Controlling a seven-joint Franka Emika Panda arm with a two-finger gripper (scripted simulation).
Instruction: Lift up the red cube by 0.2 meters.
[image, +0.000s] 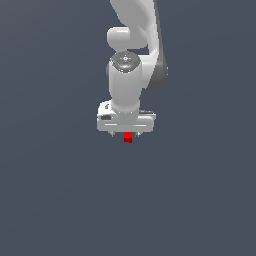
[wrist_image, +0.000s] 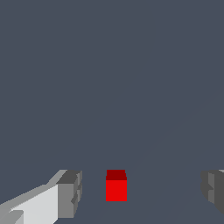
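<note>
The red cube (image: 128, 137) is small and plain, and it shows just under the white gripper body in the exterior view. In the wrist view the red cube (wrist_image: 116, 186) sits between the two grey fingertips (wrist_image: 70, 192), with clear gaps on both sides. My gripper (wrist_image: 142, 190) is open above the cube without touching it. In the exterior view my gripper (image: 127, 134) points straight down and its fingers are mostly hidden by the hand.
The flat dark grey floor (image: 60, 200) fills the scene around the arm. The white arm (image: 135, 45) rises above the gripper to the top of the exterior view.
</note>
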